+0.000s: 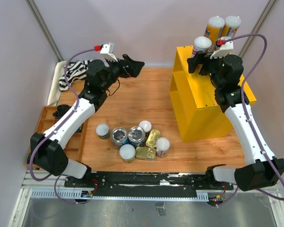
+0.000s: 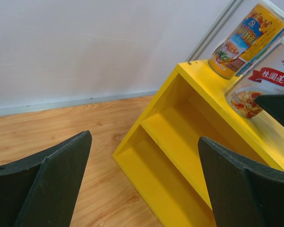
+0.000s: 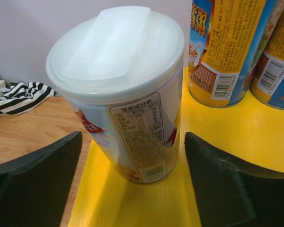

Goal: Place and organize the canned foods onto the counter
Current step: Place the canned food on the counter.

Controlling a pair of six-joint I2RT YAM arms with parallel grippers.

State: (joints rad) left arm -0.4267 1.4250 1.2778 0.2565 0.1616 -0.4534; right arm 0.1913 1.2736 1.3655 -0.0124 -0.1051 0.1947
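On top of the counter [image 1: 203, 101], near its left edge, the red-white can [image 3: 128, 94] stands upright, long axis vertical, between the spread fingers [image 3: 227, 184] of the right hand [image 1: 201, 64]; neither finger touches it. Only the right wrist view shows those gaps, since from above the wrist covers them. Two orange tubes [image 1: 214, 28] stand just behind. The other cans [image 1: 135, 139] lie on the desk [image 1: 146, 104] to the counter's near left, likelier work for the left hand [image 1: 132, 66], spread and holding nothing.
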